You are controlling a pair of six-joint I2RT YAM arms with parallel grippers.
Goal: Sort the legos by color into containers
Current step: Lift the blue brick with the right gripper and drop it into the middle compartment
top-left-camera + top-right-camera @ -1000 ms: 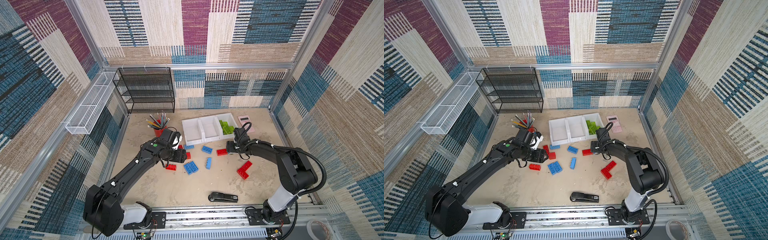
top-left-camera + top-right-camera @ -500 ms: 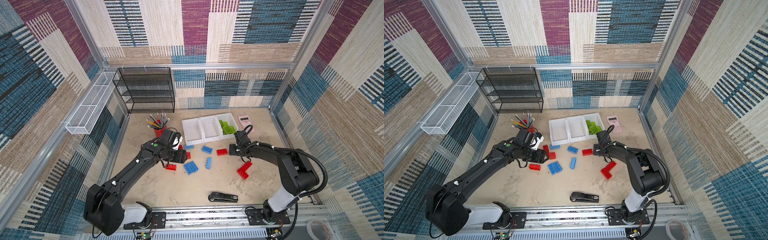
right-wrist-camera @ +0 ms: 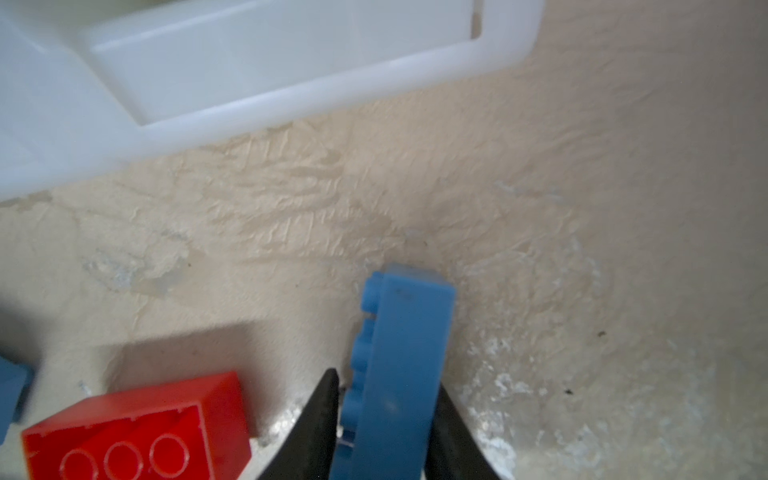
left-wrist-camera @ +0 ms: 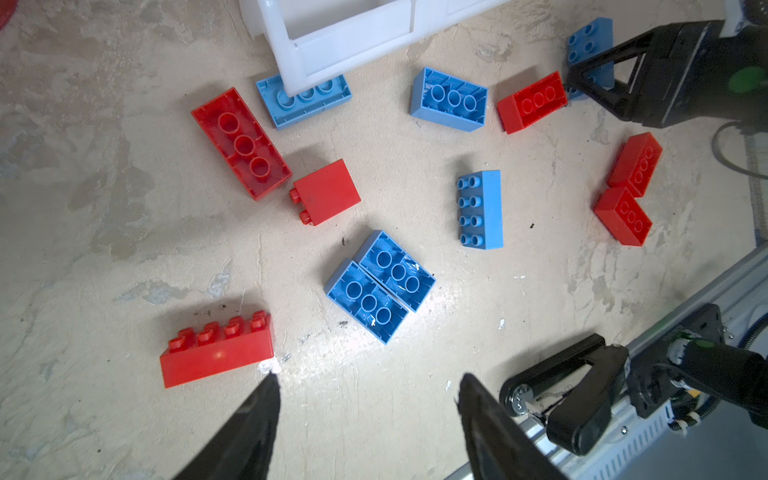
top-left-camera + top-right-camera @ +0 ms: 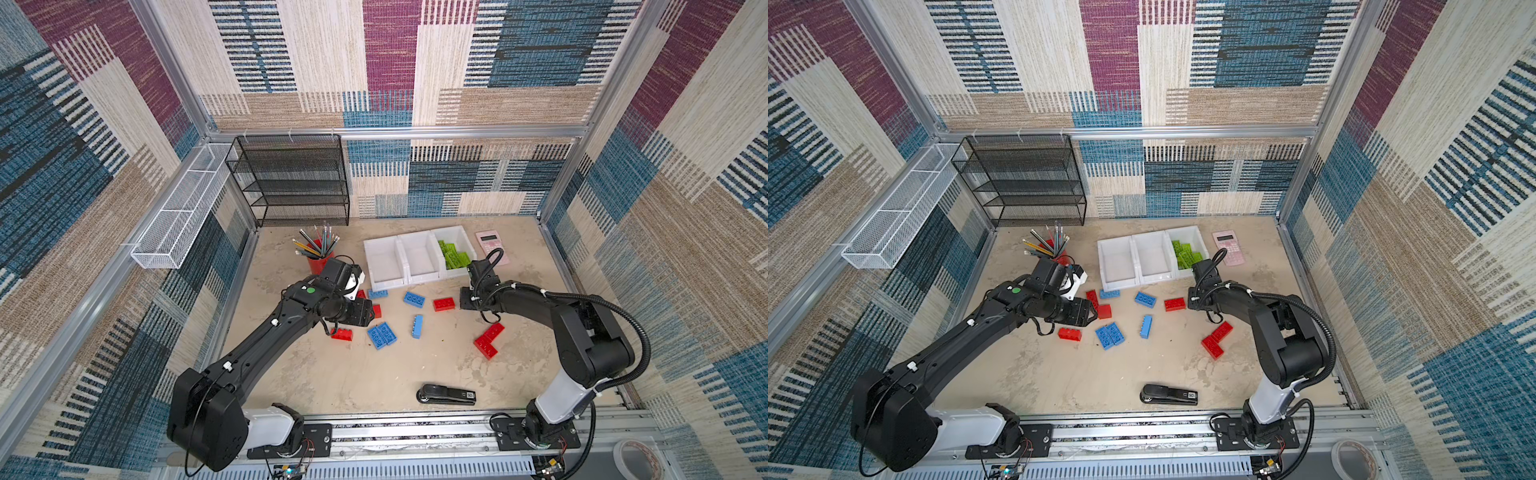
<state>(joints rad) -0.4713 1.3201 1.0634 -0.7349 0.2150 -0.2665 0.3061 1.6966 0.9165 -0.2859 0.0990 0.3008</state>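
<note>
Red and blue legos lie scattered on the beige floor in front of three joined white containers (image 5: 386,286). Lime green legos (image 5: 455,254) fill the rightmost bin; the other two look empty. My right gripper (image 3: 386,380) is shut on a blue lego (image 3: 407,332) standing on edge on the floor, beside a red lego (image 3: 137,432). In both top views that gripper (image 5: 465,300) sits just right of this red lego (image 5: 444,304). My left gripper (image 4: 368,380) is open and hangs above the floor near a red lego (image 4: 216,353) and two side-by-side blue legos (image 4: 380,286).
A red pencil cup (image 5: 318,261) stands left of the bins and a pink calculator (image 5: 491,246) right of them. A black stapler (image 5: 446,394) lies near the front rail. A black mesh shelf (image 5: 295,183) and a white wire tray (image 5: 178,220) are at the back left.
The right gripper's jaws have closed onto the blue lego beside the red one. The left arm has stayed where it was.
</note>
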